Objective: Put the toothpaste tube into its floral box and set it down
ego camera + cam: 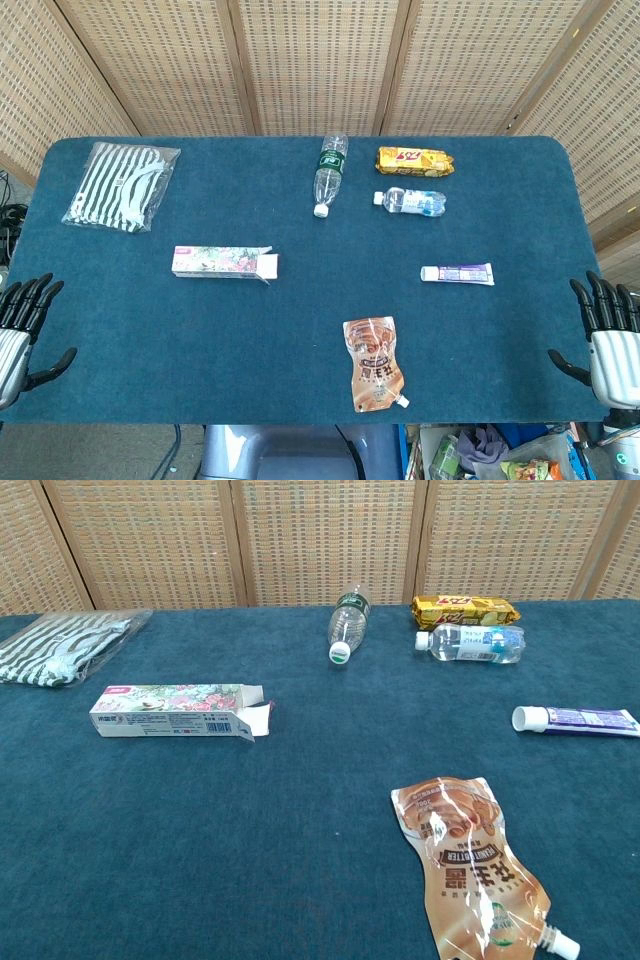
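Note:
The floral box [224,262] [178,712] lies flat on the blue table, left of centre, its end flaps open toward the right. Well to its right lies the toothpaste tube [457,273] [575,720], white cap pointing left. My left hand [22,335] hangs at the table's left edge with its fingers spread and nothing in it. My right hand [607,340] sits at the right edge, fingers also apart and empty. Both hands are far from the box and tube. The chest view shows neither hand.
A brown peanut butter pouch [376,363] [474,865] lies near the front. At the back are a green-labelled bottle [329,174], a small water bottle [411,202], a yellow snack pack [414,160] and a striped bag [120,186].

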Controlling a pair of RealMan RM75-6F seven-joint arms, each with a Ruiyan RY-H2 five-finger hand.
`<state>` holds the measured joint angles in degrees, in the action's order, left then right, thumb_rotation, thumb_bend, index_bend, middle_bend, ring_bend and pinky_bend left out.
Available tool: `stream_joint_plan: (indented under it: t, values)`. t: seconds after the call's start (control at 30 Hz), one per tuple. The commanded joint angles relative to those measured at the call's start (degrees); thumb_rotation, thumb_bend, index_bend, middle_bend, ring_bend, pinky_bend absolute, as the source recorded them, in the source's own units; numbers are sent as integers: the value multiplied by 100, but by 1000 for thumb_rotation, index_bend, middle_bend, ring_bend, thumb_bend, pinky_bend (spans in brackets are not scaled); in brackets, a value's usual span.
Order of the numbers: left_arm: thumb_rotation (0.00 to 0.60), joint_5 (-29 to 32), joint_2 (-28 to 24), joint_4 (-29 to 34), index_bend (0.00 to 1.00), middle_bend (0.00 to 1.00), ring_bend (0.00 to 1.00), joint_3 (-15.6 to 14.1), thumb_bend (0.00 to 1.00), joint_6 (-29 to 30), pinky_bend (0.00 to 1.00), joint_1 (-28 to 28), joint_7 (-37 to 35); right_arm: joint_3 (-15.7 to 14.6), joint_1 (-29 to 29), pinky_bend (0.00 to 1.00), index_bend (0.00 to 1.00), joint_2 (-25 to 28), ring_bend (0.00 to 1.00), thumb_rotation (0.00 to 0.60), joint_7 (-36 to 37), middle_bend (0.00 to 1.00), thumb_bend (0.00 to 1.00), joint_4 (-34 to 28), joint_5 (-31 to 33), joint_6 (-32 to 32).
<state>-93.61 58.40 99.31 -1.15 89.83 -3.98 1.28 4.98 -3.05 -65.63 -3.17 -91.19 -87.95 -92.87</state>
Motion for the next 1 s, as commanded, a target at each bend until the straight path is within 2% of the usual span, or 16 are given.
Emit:
stream_joint_plan:
  t: [0.03,0.13,0.33,0.5,0.6,0.77,0.9,1.0]
  values:
    - [600,-13,-35,-14,0,0,0,-29,78,-48,0,3,50,-2,1,0,0,0,0,600,4,0,0,1,-3,11]
    - [600,-26,-63,6,0,0,0,-54,34,-93,0,-1,39,-6,5,0,0,6,0,600,16,0,0,-2,-8,26]
    - [600,-71,-67,22,0,0,0,-53,28,-67,0,9,44,-2,-5,0,0,9,0,600,54,0,0,6,-22,62]
    - [600,32,-29,7,0,0,0,15,27,-97,0,-10,78,78,-312,0,0,-13,0,600,469,0,0,101,-39,504]
    - [600,67,18,-44,0,0,0,73,27,-149,0,-67,45,204,-746,0,1,-118,0,600,707,10,0,515,7,1105]
    - [600,149,145,-97,0,0,0,156,27,-177,0,-109,166,492,-1569,0,48,-485,6,600,1081,109,0,1289,526,2480]
    - [600,391,239,-68,0,0,0,240,28,-322,0,-160,368,682,-2095,49,76,-959,97,600,1333,200,0,1969,941,3340]
    - [600,544,269,-52,0,0,0,282,29,-442,0,-203,497,725,-2332,109,110,-1257,143,600,1309,243,0,2373,1053,3632]
